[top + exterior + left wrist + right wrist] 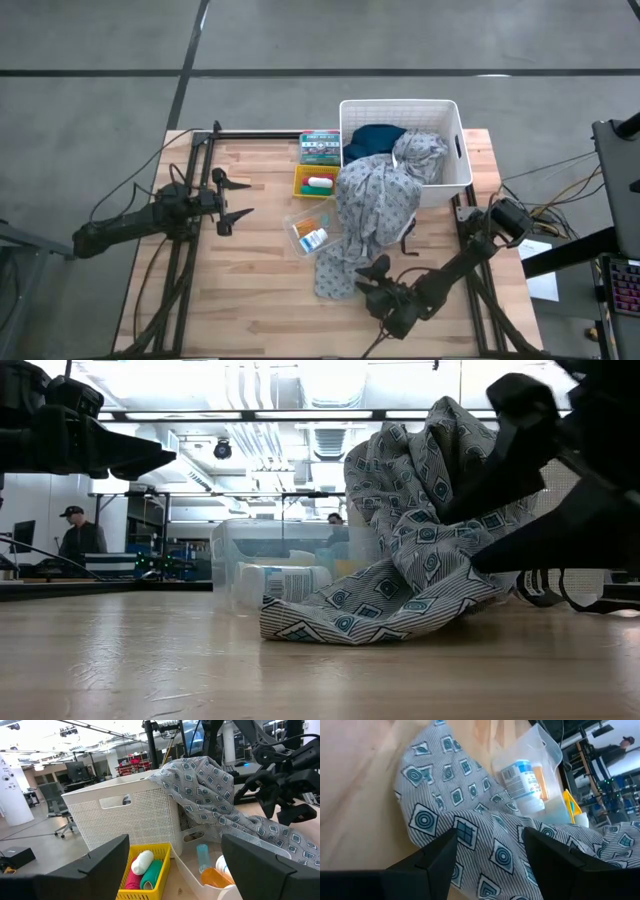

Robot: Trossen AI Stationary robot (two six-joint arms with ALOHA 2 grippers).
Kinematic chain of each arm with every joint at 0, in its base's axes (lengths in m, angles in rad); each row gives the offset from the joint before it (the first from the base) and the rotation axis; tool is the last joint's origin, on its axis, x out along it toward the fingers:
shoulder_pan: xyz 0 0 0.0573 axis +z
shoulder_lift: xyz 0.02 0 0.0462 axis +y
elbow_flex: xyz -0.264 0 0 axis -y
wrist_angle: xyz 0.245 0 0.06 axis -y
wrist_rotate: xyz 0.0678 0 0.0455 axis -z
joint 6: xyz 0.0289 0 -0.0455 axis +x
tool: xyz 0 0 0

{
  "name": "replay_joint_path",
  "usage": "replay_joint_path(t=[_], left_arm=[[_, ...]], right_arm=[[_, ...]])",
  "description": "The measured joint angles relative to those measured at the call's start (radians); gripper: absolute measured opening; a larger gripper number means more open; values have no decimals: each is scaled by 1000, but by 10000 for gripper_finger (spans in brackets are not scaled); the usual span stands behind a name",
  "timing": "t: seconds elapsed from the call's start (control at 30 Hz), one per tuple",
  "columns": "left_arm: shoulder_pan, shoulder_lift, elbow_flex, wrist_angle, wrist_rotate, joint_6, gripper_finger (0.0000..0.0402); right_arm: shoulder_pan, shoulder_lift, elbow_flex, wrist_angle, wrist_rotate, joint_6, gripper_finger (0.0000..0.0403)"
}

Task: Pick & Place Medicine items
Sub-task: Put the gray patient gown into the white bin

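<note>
Red, green and white tubes (pixel 142 870) lie in a yellow tray (pixel 300 182). A white-and-blue bottle (pixel 522 782) and an orange pack (pixel 215 877) lie in a clear tub (pixel 298 218) beside it. A grey patterned cloth (pixel 372 210) hangs out of the white basket (pixel 400 105), and its lower end lies spread on the table against the tub. My right gripper (pixel 490 840) is open low over that lower end (pixel 335 275), one finger on either side of a fold. My left gripper (pixel 238 197) waits open at the table's left, pointing level at the tray. My right gripper comes at the cloth's lower end (pixel 470 832) slanting down from the table's near right. Its two fingers stand apart over a fold. I cannot tell whether they touch the cloth.
A dark blue cloth (pixel 378 138) lies in the basket at the far right. A green box (pixel 320 147) stands behind the yellow tray. Bare wood lies at the near left (pixel 240 290). A person (pixel 78 535) stands in the room beyond the table.
</note>
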Motion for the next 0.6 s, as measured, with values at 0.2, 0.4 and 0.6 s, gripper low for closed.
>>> replay_joint_path(t=[0.2,0.4,0.6], left_arm=[[0,0,0,0,0,0,320],[0,0,0,0,0,0,320],[0,0,0,0,0,0,320]], right_arm=[[-43,0,0,0,-40,60,224],[-81,0,0,-4,-101,107,224],[-87,0,0,-4,-108,112,218]])
